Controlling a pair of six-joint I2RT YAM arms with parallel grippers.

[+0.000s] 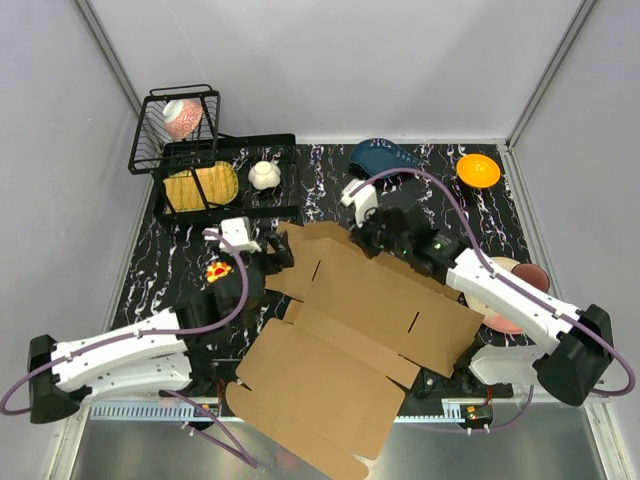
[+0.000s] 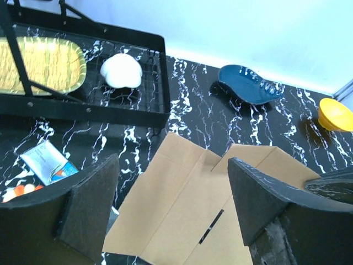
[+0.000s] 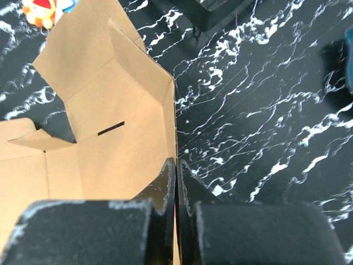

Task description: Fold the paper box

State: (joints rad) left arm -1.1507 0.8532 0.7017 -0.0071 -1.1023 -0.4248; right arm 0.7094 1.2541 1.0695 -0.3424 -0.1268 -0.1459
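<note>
Paper box fills the centre and lower middle of the top view as a mostly flat brown sheet. Its flaps are splayed and no walls are locked. Only its upper edge is lifted, so folding looks barely begun, with nearly every crease left to do. At upper left a black rack holds a yellow woven tray and a small white object. The wire basket above it holds a pink-patterned cup. A blue dish and an orange bowl near the top edge look empty.

Left wrist view: the left gripper has its fingers spread wide with nothing between them, and the cardboard lies below at lower centre.

Right wrist view: the right gripper is clenched on the thin edge of a raised panel. That edge runs up the middle of the frame, with the sheet to its left.
</note>
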